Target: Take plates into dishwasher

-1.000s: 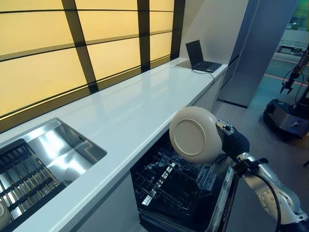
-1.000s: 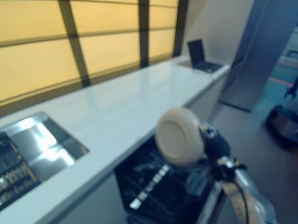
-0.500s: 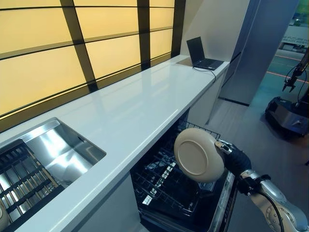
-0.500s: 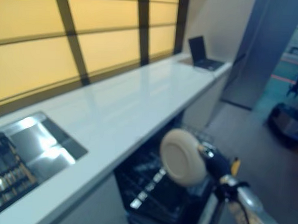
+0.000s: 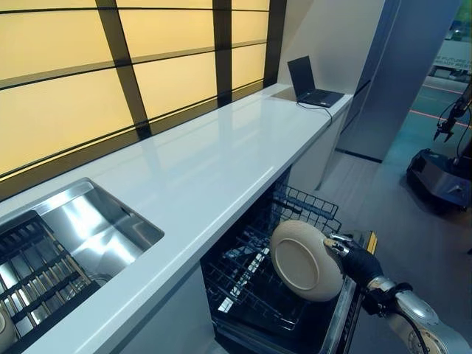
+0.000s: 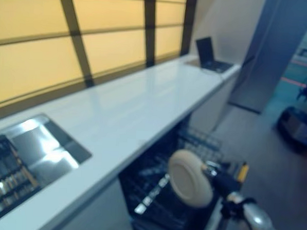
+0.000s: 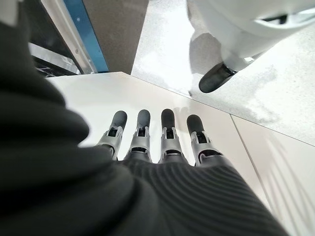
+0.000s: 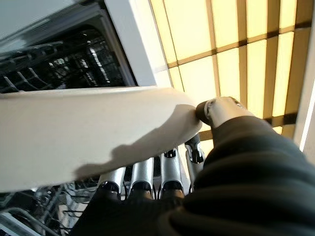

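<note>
a plate (image 5: 304, 259) is pinched at its rim, on edge, by the right hand (image 5: 352, 259) above the near right corner of the open rack (image 5: 258, 284), while the left hand (image 7: 162, 142) is held flat, fingers straight, away from it.

A cream plate (image 5: 305, 259) at lower right, above a black wire dishwasher rack (image 5: 251, 276). The bench (image 5: 199, 169) is glossy white; the wall panels (image 5: 66, 103) glow amber between dark bars.
</note>
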